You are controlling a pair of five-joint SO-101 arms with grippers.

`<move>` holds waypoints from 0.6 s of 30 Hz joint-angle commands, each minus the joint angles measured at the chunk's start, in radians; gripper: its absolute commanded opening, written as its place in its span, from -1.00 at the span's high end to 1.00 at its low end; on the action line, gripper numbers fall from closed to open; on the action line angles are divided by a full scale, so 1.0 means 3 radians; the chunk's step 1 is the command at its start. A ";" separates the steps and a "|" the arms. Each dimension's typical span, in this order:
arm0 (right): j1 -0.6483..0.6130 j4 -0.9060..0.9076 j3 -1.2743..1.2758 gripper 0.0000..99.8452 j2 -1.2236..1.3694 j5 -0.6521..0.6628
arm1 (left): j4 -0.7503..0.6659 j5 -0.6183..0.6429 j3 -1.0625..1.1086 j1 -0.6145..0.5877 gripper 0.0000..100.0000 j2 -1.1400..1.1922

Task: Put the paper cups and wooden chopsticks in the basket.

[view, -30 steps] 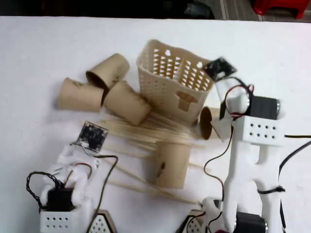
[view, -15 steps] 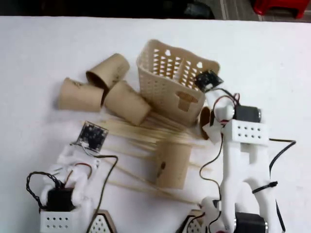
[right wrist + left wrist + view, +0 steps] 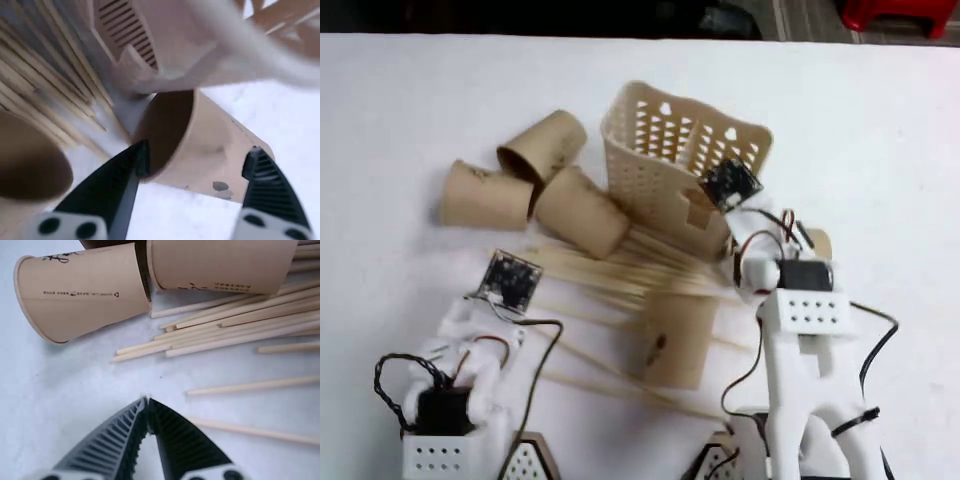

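The beige slotted basket [image 3: 665, 150] stands upright at mid-table. Three paper cups lie on their sides to its left [image 3: 480, 195] [image 3: 542, 145] [image 3: 582, 212], and a fourth [image 3: 675, 338] lies on the spread of wooden chopsticks [image 3: 610, 268]. A fifth cup [image 3: 205, 135] lies by the basket's near right corner, and my right gripper [image 3: 197, 162] is open astride it. One finger [image 3: 131, 165] is at the cup's mouth rim and the other is outside the wall. My left gripper [image 3: 147, 404] is shut and empty, just short of the chopsticks [image 3: 235, 330] and two cups [image 3: 85, 292].
The right arm [image 3: 800, 320] rises from the near edge and covers most of the fifth cup [image 3: 817, 242]. The left arm [image 3: 460, 370] sits at the near left corner. Bare white tabletop [image 3: 880, 130] stretches to the right of and behind the basket.
The right arm has swung left and toward the near edge, bringing its wrist camera over the basket's corner and covering the cup there. The left arm has not moved.
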 commanded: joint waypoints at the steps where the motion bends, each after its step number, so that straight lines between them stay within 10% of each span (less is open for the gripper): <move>1: 0.0146 -0.0534 0.0184 0.40 -0.0105 0.0036 | -0.0061 -0.0036 -0.0015 -0.0018 0.95 -0.0028; 18: 0.0862 -0.1036 0.0245 0.95 -0.0151 0.0680 | -0.0056 -0.0036 -0.0015 -0.0018 0.95 -0.0028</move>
